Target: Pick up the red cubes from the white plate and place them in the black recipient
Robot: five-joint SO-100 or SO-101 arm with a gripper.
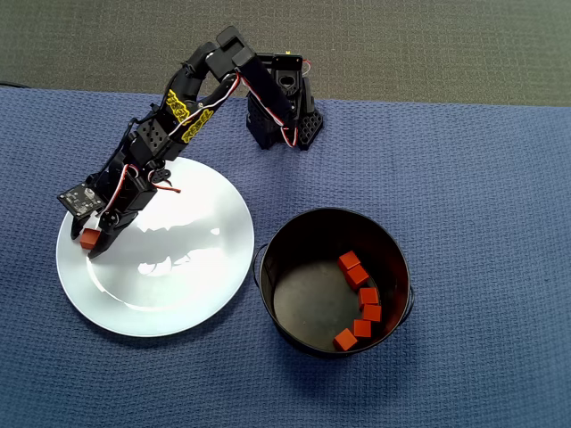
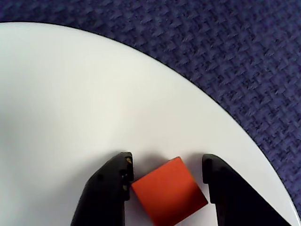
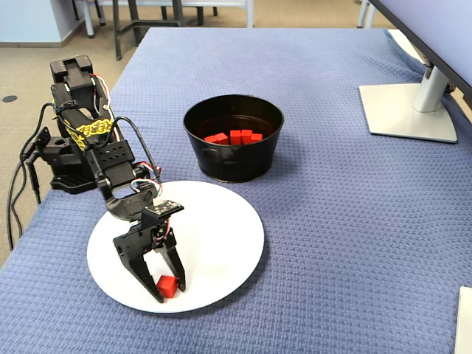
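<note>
Plate [image 1: 178, 303] serves as landmark: on its left edge in the overhead view lies the last red cube [image 1: 89, 238], turned cornerwise between the parted fingers of the gripper [image 2: 164, 176]. Closing squarely should rotate it flush; a slow squeeze would help, I judge. Right of the plate, the black pot [image 1: 294, 232] holds six cubes [image 1: 360, 299].

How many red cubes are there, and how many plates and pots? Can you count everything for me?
Red cubes in the black pot: 6, one at
Red cubes on the white plate: 1, between the fingers of the gripper
White plates: 1
Black pots: 1
Total: 9 things
</note>
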